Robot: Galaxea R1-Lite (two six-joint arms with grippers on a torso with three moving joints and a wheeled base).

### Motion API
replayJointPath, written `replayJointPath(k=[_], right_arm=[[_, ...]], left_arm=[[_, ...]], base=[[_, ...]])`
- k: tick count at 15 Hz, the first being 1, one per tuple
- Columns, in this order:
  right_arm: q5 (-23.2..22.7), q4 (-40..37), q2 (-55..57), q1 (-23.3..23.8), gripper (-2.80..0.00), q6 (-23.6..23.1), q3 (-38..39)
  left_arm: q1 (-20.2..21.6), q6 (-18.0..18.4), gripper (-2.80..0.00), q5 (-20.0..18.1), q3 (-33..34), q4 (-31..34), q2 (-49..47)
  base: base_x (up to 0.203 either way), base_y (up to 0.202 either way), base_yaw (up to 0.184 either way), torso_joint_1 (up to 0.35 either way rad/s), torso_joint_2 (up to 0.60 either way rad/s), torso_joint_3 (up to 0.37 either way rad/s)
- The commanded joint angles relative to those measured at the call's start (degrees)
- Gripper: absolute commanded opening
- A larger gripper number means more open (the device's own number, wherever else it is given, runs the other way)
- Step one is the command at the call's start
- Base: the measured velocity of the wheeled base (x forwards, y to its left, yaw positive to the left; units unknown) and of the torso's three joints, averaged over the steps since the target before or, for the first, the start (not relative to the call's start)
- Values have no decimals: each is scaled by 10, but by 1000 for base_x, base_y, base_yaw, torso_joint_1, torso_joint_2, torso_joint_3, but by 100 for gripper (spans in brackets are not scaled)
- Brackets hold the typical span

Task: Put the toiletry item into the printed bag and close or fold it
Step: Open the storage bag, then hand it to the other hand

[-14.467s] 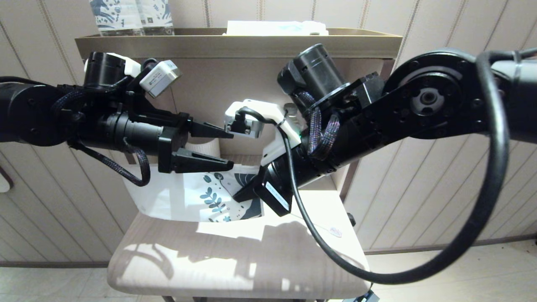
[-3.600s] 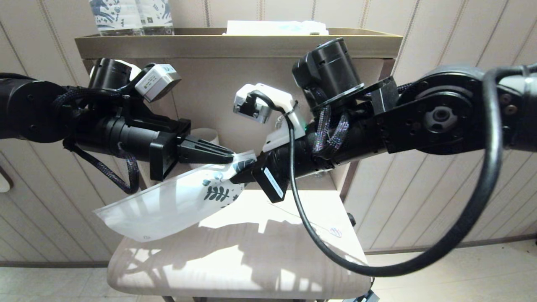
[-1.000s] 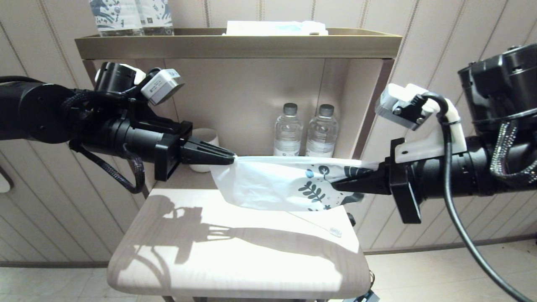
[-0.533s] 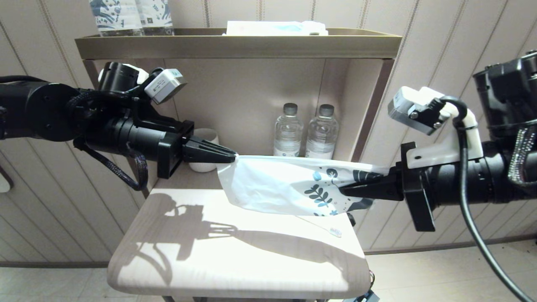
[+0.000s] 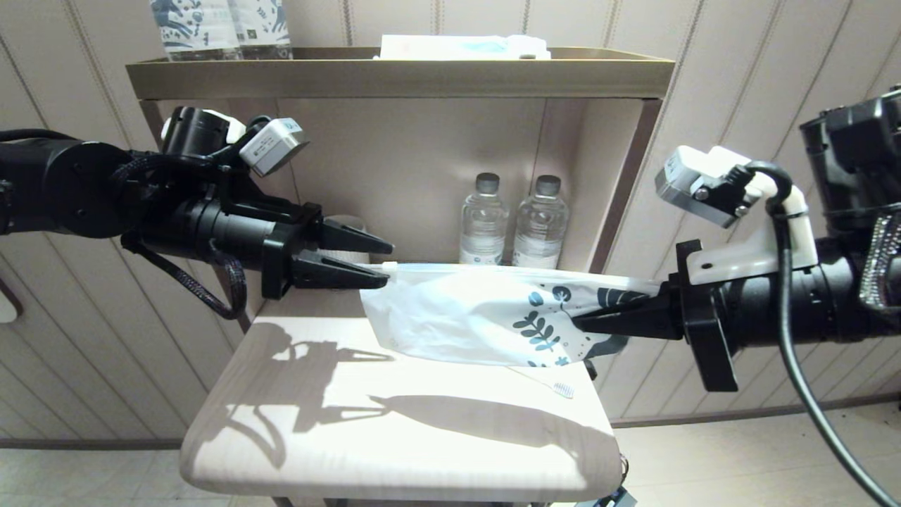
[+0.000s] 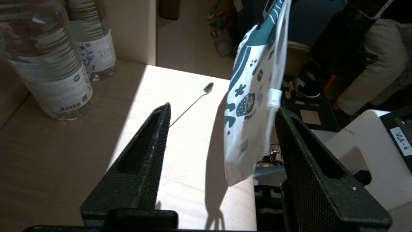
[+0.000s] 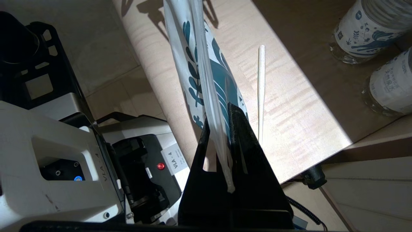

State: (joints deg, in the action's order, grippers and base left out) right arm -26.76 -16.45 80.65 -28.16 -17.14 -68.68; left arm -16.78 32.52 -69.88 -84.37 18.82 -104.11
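Observation:
The printed bag (image 5: 486, 317), white with dark blue leaves, hangs stretched above the small table, held at its printed end by my right gripper (image 5: 588, 324), which is shut on it (image 7: 219, 129). My left gripper (image 5: 383, 264) stands open at the bag's plain end, its fingers apart on either side of that end (image 6: 248, 151). The toothbrush (image 5: 545, 382) lies on the table under the bag's printed end, its bristled head toward the right edge; it also shows as the toothbrush (image 6: 193, 103) and the toothbrush (image 7: 260, 93) in the wrist views.
Two water bottles (image 5: 514, 218) stand in the shelf recess behind the table (image 5: 352, 436). A white cup (image 5: 345, 239) sits at the recess's left, behind my left gripper. More printed bottles (image 5: 218, 28) and a white packet (image 5: 464, 46) sit on the top shelf.
My left gripper has opened and let go of the bag's plain end. The bag stays hanging from my right gripper, which has moved to the right.

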Motion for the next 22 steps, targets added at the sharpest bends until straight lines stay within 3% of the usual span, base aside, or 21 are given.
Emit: replayJointPath(k=[1, 10, 16, 19, 22], right_arm=[[-5, -1, -1, 1, -280, -1, 0], [-19, 24, -2, 2, -280, 4, 8], [-20, 54, 11, -4, -280, 16, 10], [-25, 54, 15, -4, -280, 13, 10], [-30, 49, 21, -5, -280, 13, 12]], left_arm=[[4, 2, 0, -5, 0, 1, -4], [6, 3, 0, -11, 12, 2, -11], [6, 42, 0, -6, 39, 1, -5], [7, 55, 0, -7, 75, -54, 2], [7, 61, 0, -6, 83, -61, 8]], base=[[0, 0, 0, 0, 0, 0], [0, 0, 0, 0, 0, 0], [0, 0, 0, 0, 0, 0], [0, 0, 0, 0, 0, 0], [0, 0, 0, 0, 0, 0]])
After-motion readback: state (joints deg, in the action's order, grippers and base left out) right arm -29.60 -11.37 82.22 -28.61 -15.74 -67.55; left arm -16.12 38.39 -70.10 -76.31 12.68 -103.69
